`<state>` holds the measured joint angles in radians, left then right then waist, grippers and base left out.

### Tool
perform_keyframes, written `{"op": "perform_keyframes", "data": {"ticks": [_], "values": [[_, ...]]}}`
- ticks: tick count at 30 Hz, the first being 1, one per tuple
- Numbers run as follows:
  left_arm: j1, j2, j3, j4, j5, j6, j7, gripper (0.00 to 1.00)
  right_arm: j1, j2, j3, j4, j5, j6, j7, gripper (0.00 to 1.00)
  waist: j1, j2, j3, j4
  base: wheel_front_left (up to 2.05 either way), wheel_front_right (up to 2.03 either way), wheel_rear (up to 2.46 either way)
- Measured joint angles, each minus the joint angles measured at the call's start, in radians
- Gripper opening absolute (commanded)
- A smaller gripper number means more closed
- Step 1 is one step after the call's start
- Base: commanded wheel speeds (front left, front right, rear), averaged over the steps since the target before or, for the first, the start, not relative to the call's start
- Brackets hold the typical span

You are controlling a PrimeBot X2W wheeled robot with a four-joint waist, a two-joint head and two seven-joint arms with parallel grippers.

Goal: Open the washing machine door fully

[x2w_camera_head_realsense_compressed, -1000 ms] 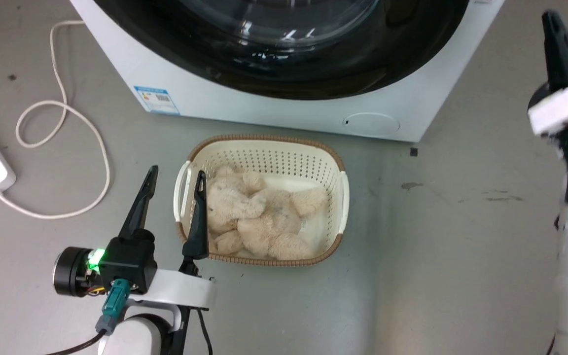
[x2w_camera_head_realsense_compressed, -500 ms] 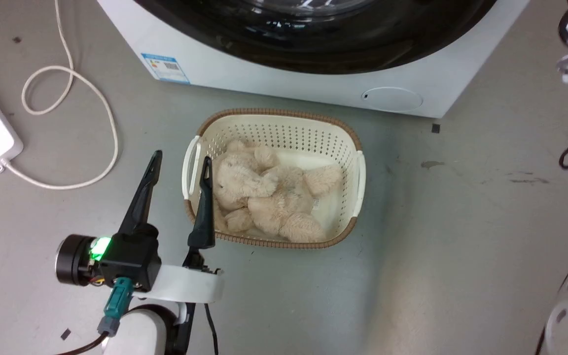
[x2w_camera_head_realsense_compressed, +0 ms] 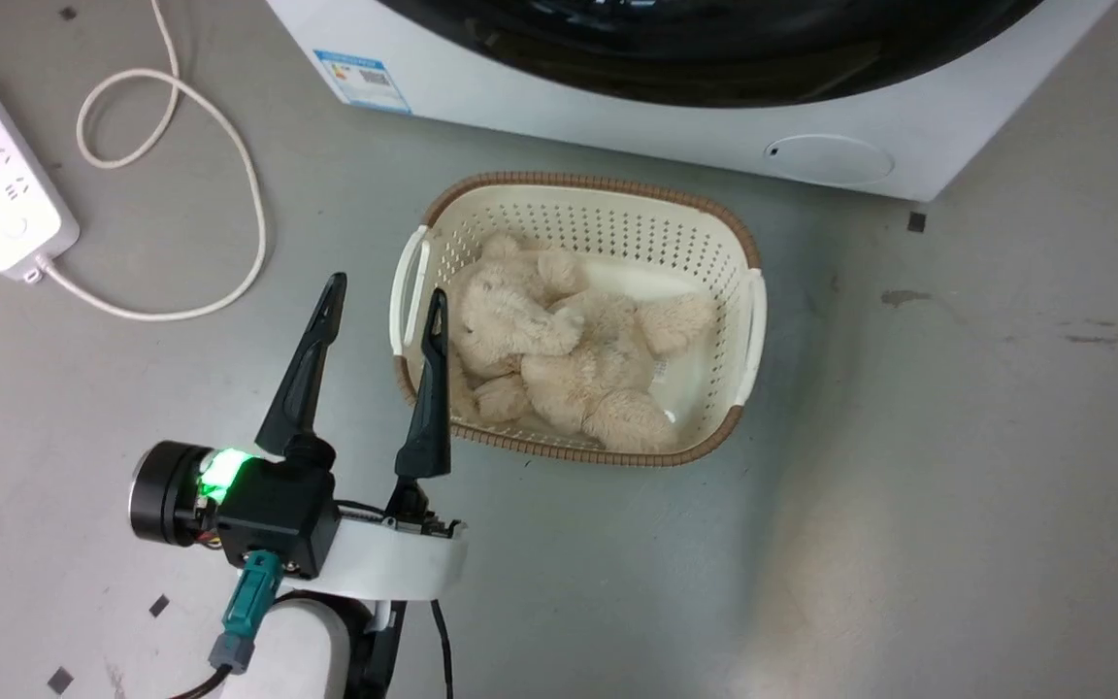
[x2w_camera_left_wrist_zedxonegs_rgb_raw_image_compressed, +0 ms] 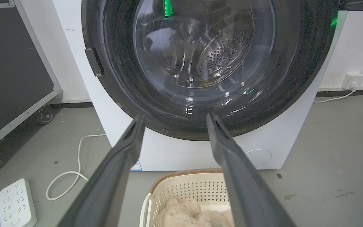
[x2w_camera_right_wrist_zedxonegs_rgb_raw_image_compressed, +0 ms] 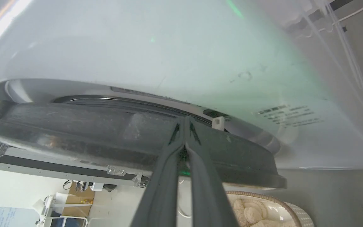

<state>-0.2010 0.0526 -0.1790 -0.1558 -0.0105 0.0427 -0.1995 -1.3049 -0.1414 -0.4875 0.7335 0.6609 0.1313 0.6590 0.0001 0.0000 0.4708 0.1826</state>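
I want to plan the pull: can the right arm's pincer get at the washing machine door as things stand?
Probably yes: the shut right pincer points straight at the rim of the washing machine door, with nothing between them. Whether the tips touch it, I cannot tell.

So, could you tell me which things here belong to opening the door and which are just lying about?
For the job: washing machine door; right gripper, shut, tips at the door's rim.
Lying about: basket; plush toy in it; power strip; left gripper, open.
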Motion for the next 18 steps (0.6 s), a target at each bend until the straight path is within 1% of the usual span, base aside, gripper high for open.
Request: {"op": "perform_keyframes", "data": {"ticks": [10,14,18], "values": [[-0.014,0.000,-0.025,-0.005,0.000,0.009,-0.022,1.00,-0.152,-0.019,-0.085,0.106,0.027,0.000,0.161,0.00,0.0000,0.0000,0.046,0.019,0.00,0.00,0.00],[-0.030,0.000,-0.031,-0.007,-0.001,0.016,-0.030,1.00,-0.181,-0.020,-0.120,0.129,0.037,0.000,0.220,0.00,0.0000,0.0000,0.057,0.020,0.00,0.00,0.00],[-0.043,0.000,-0.036,-0.011,-0.002,0.018,-0.038,1.00,-0.183,-0.022,-0.134,0.145,0.034,0.000,0.283,0.00,-0.0001,0.0000,0.052,0.020,0.00,0.00,0.00]]}}
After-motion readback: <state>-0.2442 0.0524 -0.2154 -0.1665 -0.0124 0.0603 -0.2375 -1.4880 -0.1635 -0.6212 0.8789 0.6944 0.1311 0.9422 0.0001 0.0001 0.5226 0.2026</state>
